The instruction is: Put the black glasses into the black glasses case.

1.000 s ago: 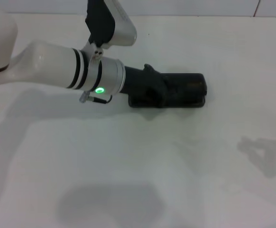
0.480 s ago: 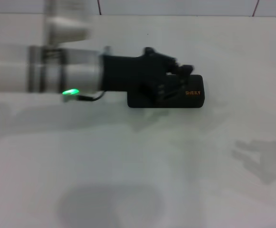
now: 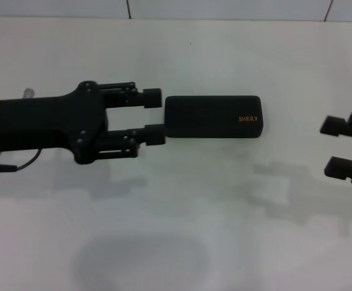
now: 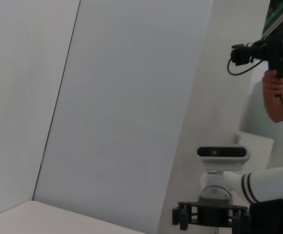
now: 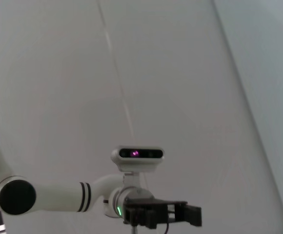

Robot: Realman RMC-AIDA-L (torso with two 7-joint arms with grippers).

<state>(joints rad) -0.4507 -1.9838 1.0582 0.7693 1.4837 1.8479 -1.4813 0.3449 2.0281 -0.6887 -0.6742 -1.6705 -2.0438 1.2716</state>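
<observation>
The left pincer (image 3: 155, 116) — released, fingertips far higher than the shut matte black oblong glasses case (image 3: 213, 117) — should retreat level without nudging it.

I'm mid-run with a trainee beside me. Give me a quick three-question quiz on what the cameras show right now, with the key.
1. True or false: the black glasses case is closed.
2. Which gripper is nearer the case? A) left gripper B) right gripper
3. Fill in: the black glasses are ______ in any view.

Key:
1. True. The lid is down, with the orange lettering on top.
2. A. Its open fingers point at the case's end, while the right gripper, also open, sits apart at the table's right edge.
3. Not visible. Whether they are inside the case cannot be told.
</observation>
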